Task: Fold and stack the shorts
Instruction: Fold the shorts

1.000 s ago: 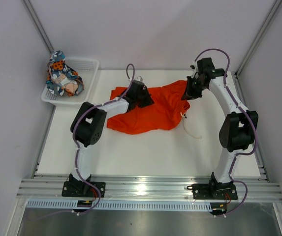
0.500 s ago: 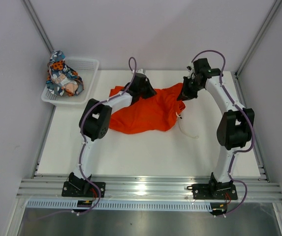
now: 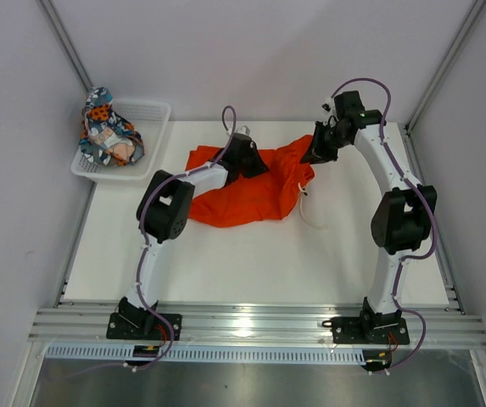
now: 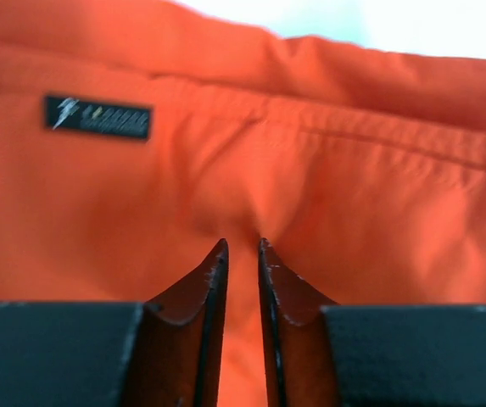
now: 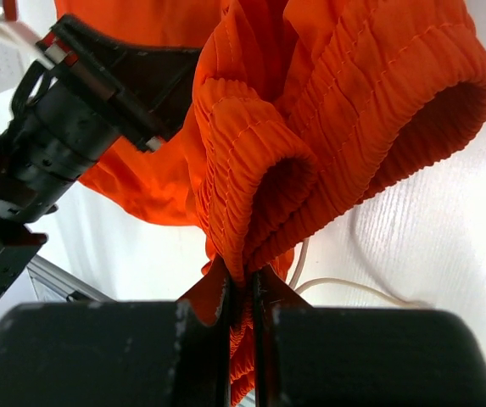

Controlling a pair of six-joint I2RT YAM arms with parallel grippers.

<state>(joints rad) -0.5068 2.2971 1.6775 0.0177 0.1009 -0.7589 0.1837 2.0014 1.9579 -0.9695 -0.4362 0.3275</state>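
The orange shorts [image 3: 251, 191] lay spread across the far middle of the white table [image 3: 251, 263], their white drawstring [image 3: 309, 214] trailing off the right side. The right tool [image 5: 241, 280] was clamped on the ribbed waistband, holding that bunched corner up off the table. The left tool [image 4: 241, 254] stood at the shorts' far left part, jaws narrow, just over the orange fabric with nothing pinched between the tips, near a small black label [image 4: 97, 117]. The printed shorts [image 3: 107, 131] sat crumpled in the white mesh basket [image 3: 153, 114] at far left.
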